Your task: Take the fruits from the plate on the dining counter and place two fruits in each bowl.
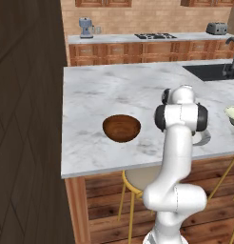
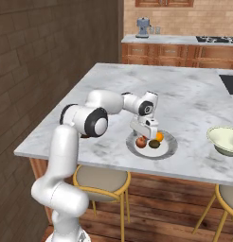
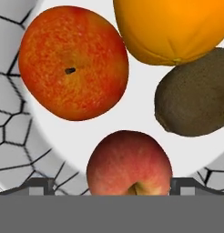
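The claw (image 2: 143, 136) hangs low over the plate (image 2: 168, 150); its spread cannot be told. The hand view shows four fruits: an apple (image 3: 129, 163) at 6 o'clock, another (image 3: 73, 62) at 10. The brown bowl (image 1: 121, 127) sits apart on the desk (image 1: 90, 90).

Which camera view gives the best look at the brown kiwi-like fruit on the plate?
The hand view: the brown fruit is large there, with its rough skin clear, lying beside the orange fruit. In the right base view it is a small dark spot on the plate. In the left base view the arm blocks it.
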{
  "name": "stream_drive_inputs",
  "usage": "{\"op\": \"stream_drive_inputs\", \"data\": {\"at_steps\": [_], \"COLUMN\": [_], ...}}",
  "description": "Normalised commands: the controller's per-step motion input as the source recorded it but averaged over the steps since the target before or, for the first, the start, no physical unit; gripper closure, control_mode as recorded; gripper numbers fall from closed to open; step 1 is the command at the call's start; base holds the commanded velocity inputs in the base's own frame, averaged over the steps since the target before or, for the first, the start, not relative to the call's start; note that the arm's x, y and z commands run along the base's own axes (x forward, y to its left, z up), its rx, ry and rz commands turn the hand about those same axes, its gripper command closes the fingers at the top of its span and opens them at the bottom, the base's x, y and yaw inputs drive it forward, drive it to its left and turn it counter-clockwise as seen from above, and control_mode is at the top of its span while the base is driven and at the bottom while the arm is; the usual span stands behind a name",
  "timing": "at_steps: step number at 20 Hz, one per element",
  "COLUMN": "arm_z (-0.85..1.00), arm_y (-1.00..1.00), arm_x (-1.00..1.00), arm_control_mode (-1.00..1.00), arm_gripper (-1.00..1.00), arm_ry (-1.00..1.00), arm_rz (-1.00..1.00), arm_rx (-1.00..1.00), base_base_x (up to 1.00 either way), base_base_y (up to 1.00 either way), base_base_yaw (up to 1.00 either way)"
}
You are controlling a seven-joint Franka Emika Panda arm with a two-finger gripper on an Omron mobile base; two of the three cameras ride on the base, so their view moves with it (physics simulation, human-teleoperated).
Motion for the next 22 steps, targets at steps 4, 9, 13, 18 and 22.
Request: {"op": "stream_drive_inputs", "data": {"at_steps": [4,9,13,18,22], "arm_z": [-0.28,-0.18,-0.07,-0.02,-0.04], "arm_y": [0.0,0.0,0.01,0.01,0.09], "arm_x": [-0.04,-0.17,-0.21,-0.21,-0.1], "arm_control_mode": [-1.0,-1.0,-1.0,-1.0,-1.0], "arm_gripper": [-1.0,-1.0,-1.0,-1.0,-1.0], "arm_ry": [-0.14,-0.16,-0.14,-0.11,-0.03], "arm_rz": [0.0,0.0,0.0,0.0,0.0], "arm_rx": [0.0,0.0,0.0,0.0,0.0], "base_base_x": [0.0,0.0,0.0,0.0,0.0], "base_base_y": [0.0,0.0,0.0,0.0,0.0], "base_base_yaw": [0.0,0.0,0.0,0.0,0.0]}}
